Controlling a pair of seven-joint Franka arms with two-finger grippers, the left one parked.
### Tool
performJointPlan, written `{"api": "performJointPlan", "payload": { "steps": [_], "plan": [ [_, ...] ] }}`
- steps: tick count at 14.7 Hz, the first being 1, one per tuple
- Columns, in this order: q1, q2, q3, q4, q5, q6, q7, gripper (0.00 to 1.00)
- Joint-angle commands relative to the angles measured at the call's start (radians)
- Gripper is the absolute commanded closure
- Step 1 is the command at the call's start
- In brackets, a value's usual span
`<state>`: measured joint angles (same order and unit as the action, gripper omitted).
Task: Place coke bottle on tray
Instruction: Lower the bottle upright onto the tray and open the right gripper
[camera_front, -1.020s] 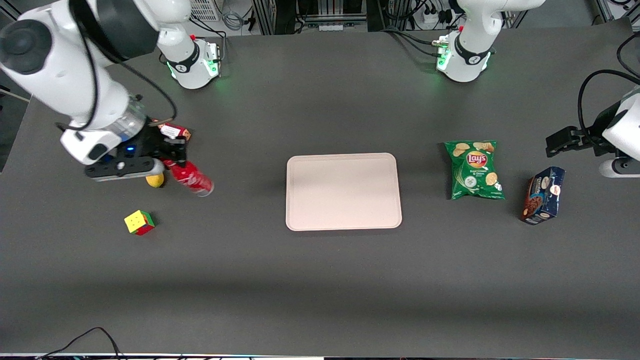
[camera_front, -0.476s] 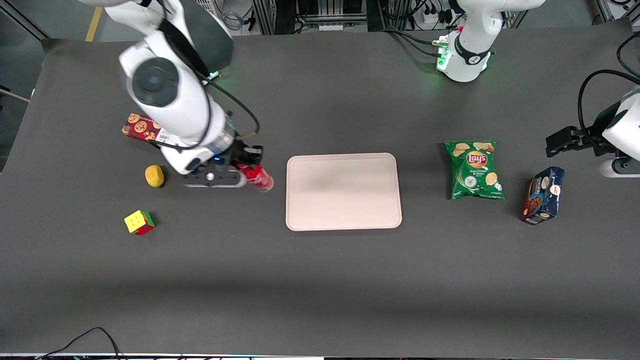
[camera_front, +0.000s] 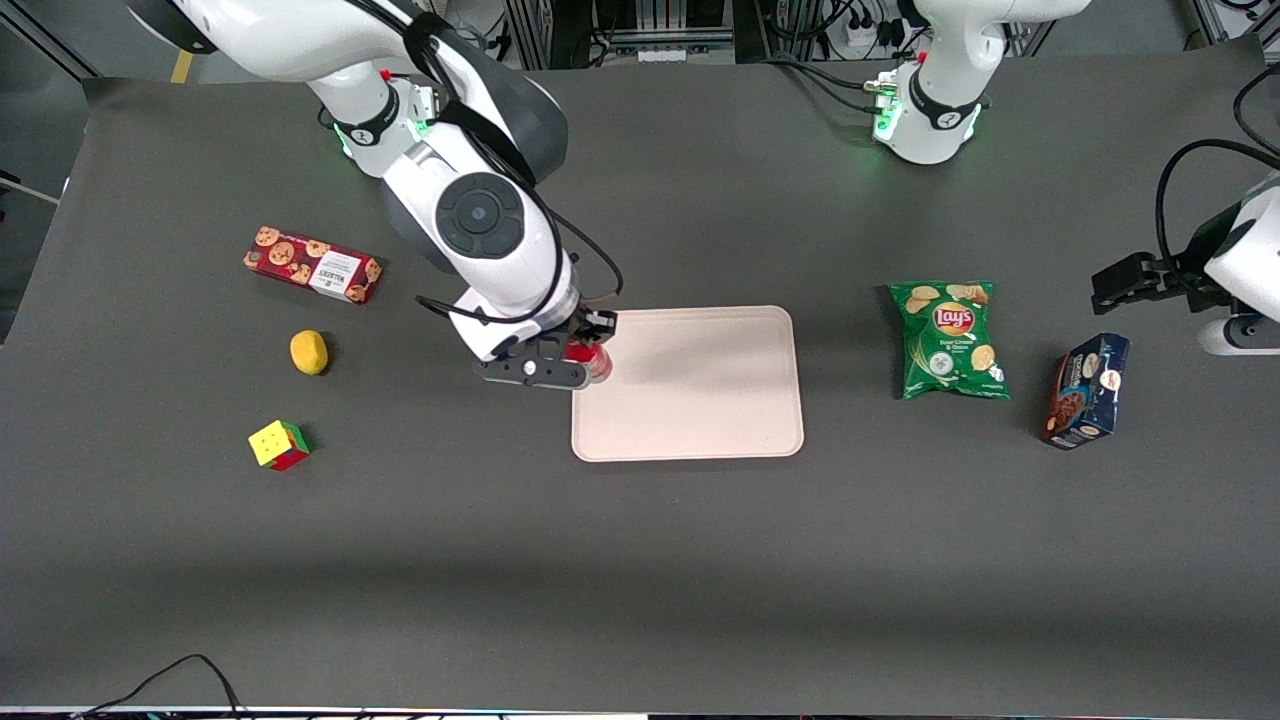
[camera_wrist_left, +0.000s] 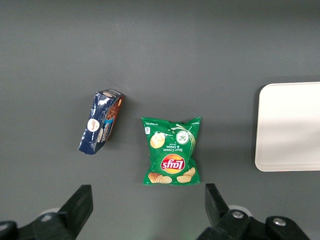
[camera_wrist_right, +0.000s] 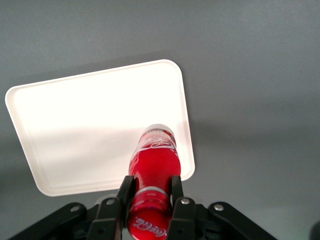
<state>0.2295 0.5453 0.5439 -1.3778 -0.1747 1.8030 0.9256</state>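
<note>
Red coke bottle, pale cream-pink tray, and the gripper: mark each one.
red coke bottle (camera_wrist_right: 154, 160): right wrist view, on its red body.
pale cream-pink tray (camera_front: 700, 385): front view, on its bare floor.
gripper (camera_wrist_right: 150, 195): right wrist view, fingers clamping the bottle.

You have two grippers (camera_front: 590, 350) to count, one clamped on one coke bottle (camera_front: 589, 361) above the rim of the tray (camera_front: 690, 420) at the working arm's end, and that tray is the only one. Snacks come to three: one chips bag (camera_front: 948, 340), one blue box (camera_front: 1086, 390) and one red cookie box (camera_front: 312, 264). You also have one lemon (camera_front: 309, 352) and one cube (camera_front: 278, 445). That makes seven loose things on one table (camera_front: 640, 560).
</note>
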Motion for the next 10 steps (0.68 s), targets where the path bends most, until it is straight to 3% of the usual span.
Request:
{"api": "performJointPlan", "payload": {
  "steps": [1,4,10],
  "plan": [
    [0.019,0.068,-0.002,0.023,-0.063,0.054,0.061,1.00],
    [0.028,0.123,-0.002,0.013,-0.126,0.076,0.085,1.00],
    [0.028,0.142,-0.004,-0.018,-0.137,0.134,0.105,1.00]
  ]
}}
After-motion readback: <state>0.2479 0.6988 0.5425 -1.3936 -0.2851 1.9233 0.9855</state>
